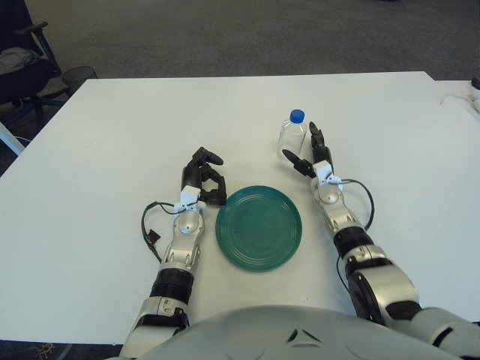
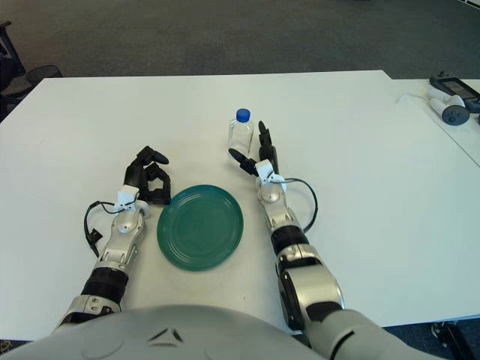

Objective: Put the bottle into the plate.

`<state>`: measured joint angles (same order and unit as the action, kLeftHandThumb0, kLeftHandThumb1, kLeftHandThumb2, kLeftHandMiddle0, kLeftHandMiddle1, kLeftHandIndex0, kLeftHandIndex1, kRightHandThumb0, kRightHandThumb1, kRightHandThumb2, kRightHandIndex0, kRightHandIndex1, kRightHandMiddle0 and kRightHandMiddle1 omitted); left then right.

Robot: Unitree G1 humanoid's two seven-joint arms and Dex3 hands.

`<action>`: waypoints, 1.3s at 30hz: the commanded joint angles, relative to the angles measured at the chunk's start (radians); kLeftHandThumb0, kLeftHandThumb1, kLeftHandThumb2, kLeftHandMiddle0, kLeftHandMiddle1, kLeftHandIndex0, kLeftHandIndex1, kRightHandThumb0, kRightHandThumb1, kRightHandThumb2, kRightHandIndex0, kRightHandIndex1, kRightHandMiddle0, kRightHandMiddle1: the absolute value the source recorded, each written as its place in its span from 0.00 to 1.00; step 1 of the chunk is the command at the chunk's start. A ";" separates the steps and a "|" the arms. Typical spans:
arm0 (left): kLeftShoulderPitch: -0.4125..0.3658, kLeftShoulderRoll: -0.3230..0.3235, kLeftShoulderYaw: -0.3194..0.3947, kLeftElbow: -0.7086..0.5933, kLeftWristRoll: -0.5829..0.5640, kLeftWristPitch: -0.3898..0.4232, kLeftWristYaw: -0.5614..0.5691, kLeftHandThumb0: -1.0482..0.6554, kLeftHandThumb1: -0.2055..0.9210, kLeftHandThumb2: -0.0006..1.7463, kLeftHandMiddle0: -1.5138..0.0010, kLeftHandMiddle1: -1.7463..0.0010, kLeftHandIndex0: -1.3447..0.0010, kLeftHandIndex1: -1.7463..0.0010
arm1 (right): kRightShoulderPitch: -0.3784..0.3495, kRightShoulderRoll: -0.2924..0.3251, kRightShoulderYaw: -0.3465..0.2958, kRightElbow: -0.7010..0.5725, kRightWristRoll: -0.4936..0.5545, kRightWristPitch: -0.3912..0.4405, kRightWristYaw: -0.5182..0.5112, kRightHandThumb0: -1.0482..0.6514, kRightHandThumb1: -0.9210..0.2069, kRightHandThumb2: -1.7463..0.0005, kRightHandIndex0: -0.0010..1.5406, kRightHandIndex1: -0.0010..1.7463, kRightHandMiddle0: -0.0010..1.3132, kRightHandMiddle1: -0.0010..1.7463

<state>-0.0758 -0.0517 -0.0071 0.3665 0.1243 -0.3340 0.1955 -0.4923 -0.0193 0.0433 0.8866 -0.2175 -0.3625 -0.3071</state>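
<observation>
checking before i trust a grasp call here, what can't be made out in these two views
- Contact: whether the right hand fingers touch the bottle; they overlap its lower right side in both views.
- Bottle contents: its clear body is too small to show any liquid.
- Left hand: its curled fingers hide the palm; contact with the plate rim is unclear.
- Devices at the right eye view's right edge: cut off, unidentifiable.

white table (image 1: 112, 150) bears green plate (image 1: 259, 227) and bottle (image 1: 292, 135).

- looks like an office / lab room, tbh
- big white table (image 1: 112, 150) in the middle, grey carpet (image 1: 247, 37) around it
- office chair (image 1: 22, 67) + black bin (image 1: 79, 75) off the table's far-left corner
- some devices w/ cable (image 2: 448, 101) at the table's far-right edge
</observation>
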 commanded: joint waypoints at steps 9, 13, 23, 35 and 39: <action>0.016 0.009 0.010 0.032 -0.007 0.016 -0.004 0.61 0.09 1.00 0.37 0.08 0.46 0.00 | -0.061 0.010 0.011 0.081 -0.004 0.046 -0.023 0.00 0.00 0.82 0.08 0.01 0.00 0.11; 0.018 0.007 0.013 0.032 -0.011 0.008 -0.004 0.61 0.09 1.00 0.37 0.08 0.46 0.00 | -0.073 0.012 0.010 0.092 -0.001 0.051 -0.023 0.00 0.00 0.82 0.08 0.01 0.00 0.10; 0.021 0.008 0.019 0.036 -0.015 0.009 -0.004 0.61 0.09 1.00 0.37 0.07 0.46 0.00 | -0.135 0.018 0.006 0.170 0.008 0.037 -0.012 0.00 0.00 0.82 0.08 0.01 0.00 0.10; 0.019 0.009 0.022 0.042 -0.034 0.011 -0.008 0.61 0.10 1.00 0.38 0.06 0.47 0.00 | -0.184 0.034 0.015 0.229 0.005 0.032 0.019 0.00 0.00 0.79 0.07 0.01 0.00 0.11; 0.019 0.010 0.021 0.048 -0.038 0.002 -0.011 0.61 0.10 1.00 0.38 0.06 0.47 0.00 | -0.190 0.038 0.024 0.236 -0.004 0.030 0.015 0.00 0.00 0.77 0.08 0.01 0.00 0.12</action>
<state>-0.0751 -0.0524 0.0024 0.3806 0.0890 -0.3534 0.1894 -0.6720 0.0122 0.0597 1.1041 -0.2164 -0.3375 -0.2938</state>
